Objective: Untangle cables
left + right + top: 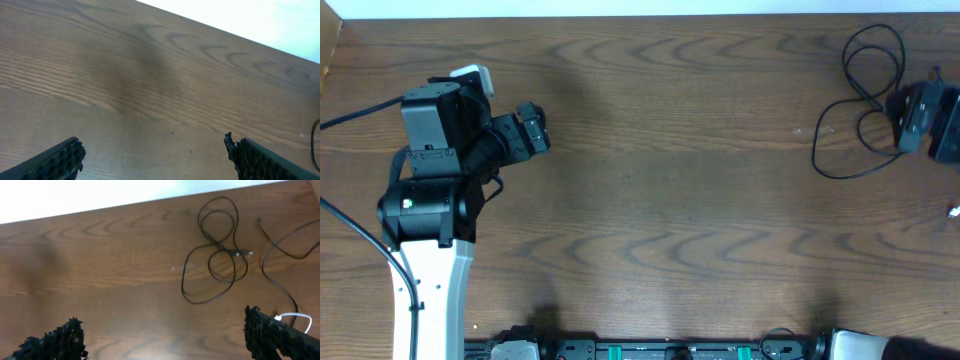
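at the 2 o'clock corner of the wooden table, seen from overhead, the black cables lie flat in loose loops that cross one another. the dark body of the right arm sits just beside them at 3 o'clock. in the right wrist view the right gripper hovers with its fingers spread wide and nothing between them. the looped black cord lies ahead at 1 o'clock, with a small plug end in its crossing. a second black strand runs at 3 o'clock. a white cable curls just beside the right finger; whether they touch, i cannot tell. the left gripper is at 9 o'clock of the table, well apart from the cables, its jaws spread wide over bare wood and holding nothing.
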`<state>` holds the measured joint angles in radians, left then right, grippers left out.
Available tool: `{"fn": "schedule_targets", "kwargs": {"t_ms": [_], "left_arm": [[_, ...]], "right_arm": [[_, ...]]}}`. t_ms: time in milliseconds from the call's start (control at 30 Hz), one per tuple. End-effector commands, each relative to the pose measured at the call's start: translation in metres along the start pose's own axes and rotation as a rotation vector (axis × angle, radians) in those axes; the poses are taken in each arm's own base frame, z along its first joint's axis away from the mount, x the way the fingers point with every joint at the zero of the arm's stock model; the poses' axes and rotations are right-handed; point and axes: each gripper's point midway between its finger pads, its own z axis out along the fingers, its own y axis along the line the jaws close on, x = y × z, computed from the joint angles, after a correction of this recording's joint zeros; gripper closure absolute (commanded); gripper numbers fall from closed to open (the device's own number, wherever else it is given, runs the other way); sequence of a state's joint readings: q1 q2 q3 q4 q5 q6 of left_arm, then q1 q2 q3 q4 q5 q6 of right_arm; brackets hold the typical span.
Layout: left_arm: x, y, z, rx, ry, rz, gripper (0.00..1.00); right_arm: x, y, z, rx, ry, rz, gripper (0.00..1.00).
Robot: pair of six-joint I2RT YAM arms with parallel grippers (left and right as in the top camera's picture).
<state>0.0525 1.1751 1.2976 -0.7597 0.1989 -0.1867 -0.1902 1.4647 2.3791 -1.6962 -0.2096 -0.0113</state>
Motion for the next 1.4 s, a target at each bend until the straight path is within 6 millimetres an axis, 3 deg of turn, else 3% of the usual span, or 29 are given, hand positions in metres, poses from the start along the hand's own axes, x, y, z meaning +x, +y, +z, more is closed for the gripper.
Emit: {"fn": "schedule_targets", "kwargs": {"t_ms": [0,333,667,867,1100,1367], "left_arm": [[-0.001,0.003,0.003,-0.014,0.006,-0.016,0.03],[0.000,0.004,0.006,-0.016,0.013,-0.017,0.03],[0.000,0.004,0.006,-0.016,0.013,-0.017,0.03],[0.000,0.004,0.006,-0.016,0.013,-0.017,0.03],[0.000,0.004,0.006,-0.016,0.013,-0.017,0.03],[0.000,0.004,0.006,-0.016,0.013,-0.017,0.03]], "right_arm": [[0.013,0.005,-0.016,-0.006,-0.017,-0.019,0.01],[0.021,0.010,-0.038,-0.008,-0.066,-0.029,0.01],[0.022,0.008,-0.038,0.006,-0.066,-0.033,0.01],[0.023,0.011,-0.017,-0.023,-0.037,-0.044,0.01],[0.024,0.030,0.014,-0.087,-0.205,-0.211,0.01],[0.072,0.030,0.052,-0.111,-0.445,-0.269,0.01]]}}
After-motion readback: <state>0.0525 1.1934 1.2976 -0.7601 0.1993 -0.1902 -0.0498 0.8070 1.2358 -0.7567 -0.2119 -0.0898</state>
